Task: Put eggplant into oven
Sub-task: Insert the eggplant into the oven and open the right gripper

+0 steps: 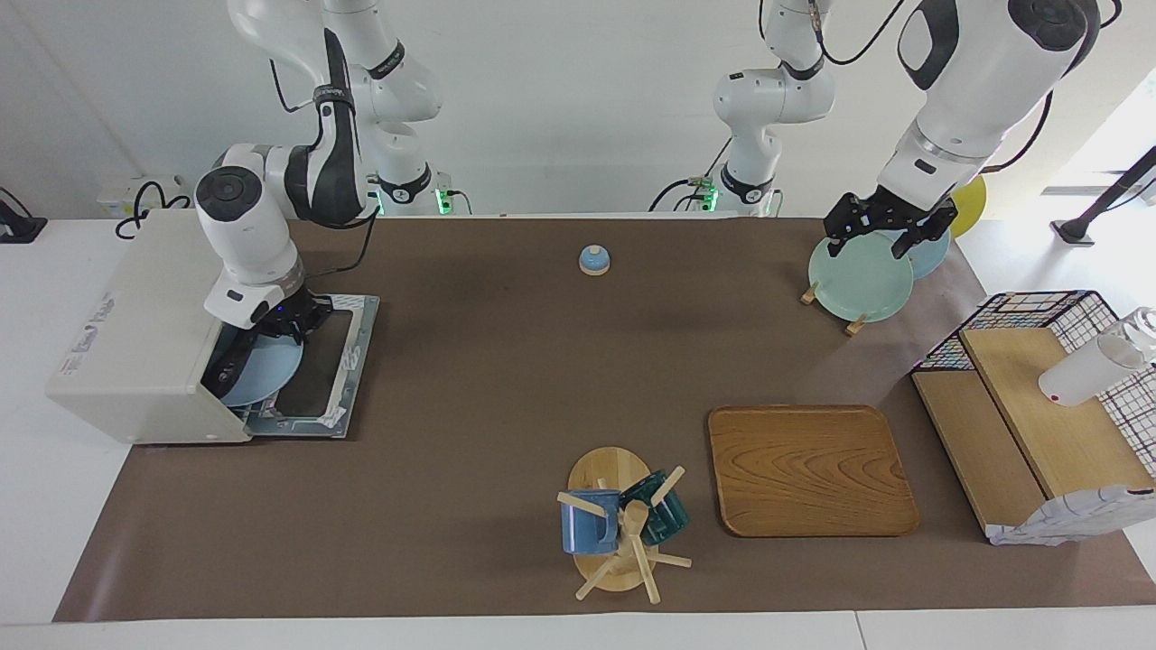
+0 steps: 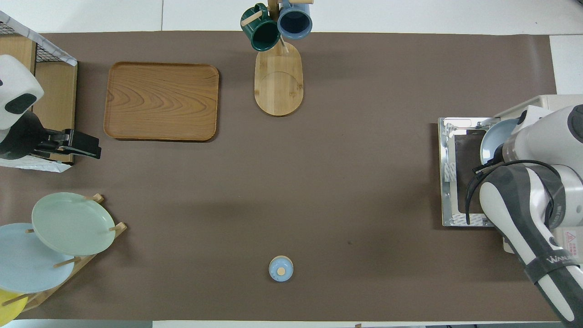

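Right hand at the oven mouth, grip state unreadable, plate with eggplant partly inside on the rack; release and withdrawal remain; left hand spread, waiting beside the plate rack

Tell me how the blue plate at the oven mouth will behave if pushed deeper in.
The blue plate looks rigid and glossy, so it would likely slide in one piece into the oven. Part of it overhangs the open door, so it might tip. Probably ceramic: chippable.
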